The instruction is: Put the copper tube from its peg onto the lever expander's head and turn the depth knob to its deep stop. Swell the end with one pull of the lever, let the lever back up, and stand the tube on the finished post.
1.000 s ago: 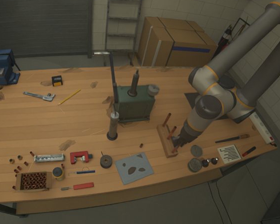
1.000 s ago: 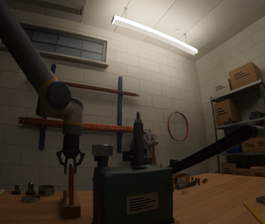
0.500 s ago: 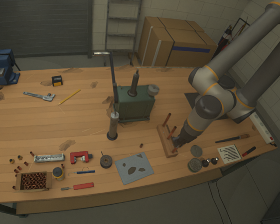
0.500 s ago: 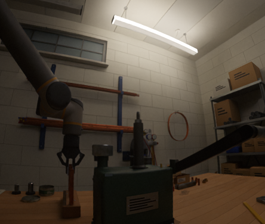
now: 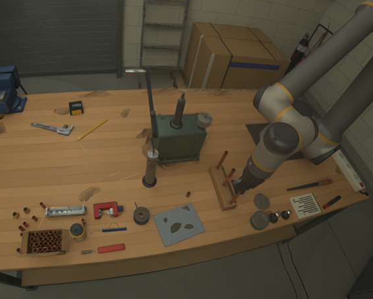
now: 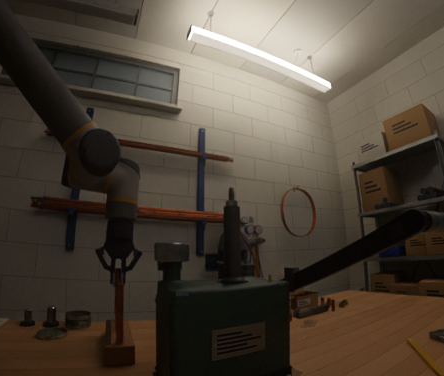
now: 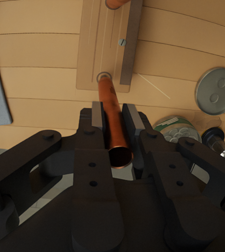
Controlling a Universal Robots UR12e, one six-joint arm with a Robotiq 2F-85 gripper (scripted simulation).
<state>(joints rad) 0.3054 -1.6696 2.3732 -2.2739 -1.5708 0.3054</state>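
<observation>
The copper tube stands upright on the nearest peg of the wooden peg block, at the bench's front right. Two more copper tubes stand on the block's other pegs behind it. The green lever expander sits at the bench's middle with its tapered head pointing up, the grey depth knob on its right corner and the long dark lever raised on its left. The finished post stands in front of the expander. My gripper is over the block and has closed around the nearest tube's upper part.
A small box of copper fittings sits at the front left corner. Round tins and a lid lie just right of the peg block, with a paper card beyond. A grey mat lies left of the block.
</observation>
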